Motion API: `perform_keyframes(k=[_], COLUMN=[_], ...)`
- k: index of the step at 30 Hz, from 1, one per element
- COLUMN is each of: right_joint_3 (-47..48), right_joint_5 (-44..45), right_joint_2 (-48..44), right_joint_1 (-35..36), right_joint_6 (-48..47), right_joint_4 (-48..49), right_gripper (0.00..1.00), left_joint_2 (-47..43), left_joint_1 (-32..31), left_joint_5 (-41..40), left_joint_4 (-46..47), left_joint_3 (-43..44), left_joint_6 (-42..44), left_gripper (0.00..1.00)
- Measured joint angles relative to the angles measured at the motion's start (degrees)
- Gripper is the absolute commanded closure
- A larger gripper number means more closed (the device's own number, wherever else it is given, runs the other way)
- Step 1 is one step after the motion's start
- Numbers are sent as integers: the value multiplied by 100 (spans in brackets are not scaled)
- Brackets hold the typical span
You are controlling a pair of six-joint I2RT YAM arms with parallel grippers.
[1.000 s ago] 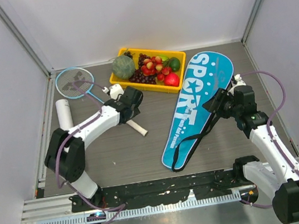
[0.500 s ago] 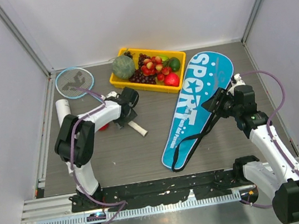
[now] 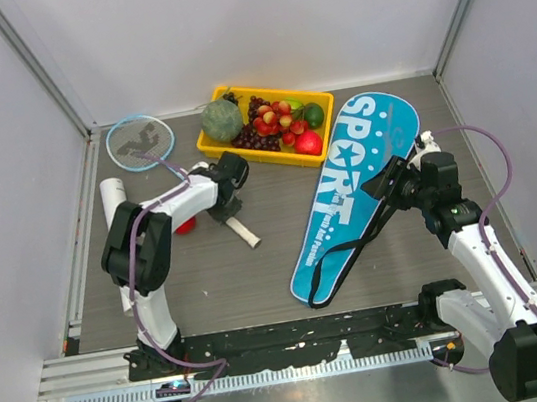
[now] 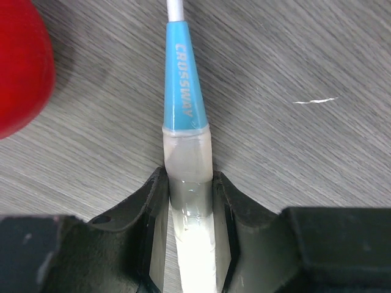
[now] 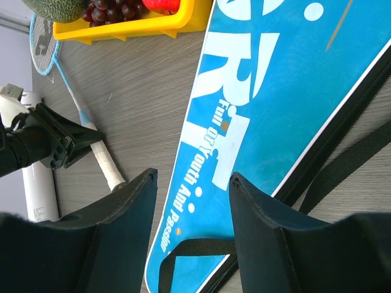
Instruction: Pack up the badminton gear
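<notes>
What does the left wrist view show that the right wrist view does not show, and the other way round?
Only the left wrist view: the red ball and the word CROSSWAY on the racket. Only the right wrist view: the blue bag, the yellow tray of fruit, the white tube, the racket's head and the open right gripper. Both: the left gripper shut on the racket's white handle, and the grey table.

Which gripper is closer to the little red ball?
Left. The left gripper clamps the racket handle right beside the red ball; the right gripper hovers over the blue bag, far off.
</notes>
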Motion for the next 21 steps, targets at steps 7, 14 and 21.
perform_keyframes(k=[7, 14, 21], right_joint_3=[0, 0, 46], right_joint_5=[-101, -251, -247], right_joint_2=[0, 46, 24], right_joint_1=[0, 149, 459], right_joint_6=[9, 9, 142], right_joint_4=[13, 31, 31], right_gripper=[44, 43, 40], left_joint_2=[-74, -909, -1803], left_joint_1=[22, 28, 44], left_joint_5=[-205, -651, -1093], left_joint_4=[-372, -789, -811], left_joint_3=[304, 315, 258], left_joint_6=[37, 20, 48], left_gripper=[100, 100, 100])
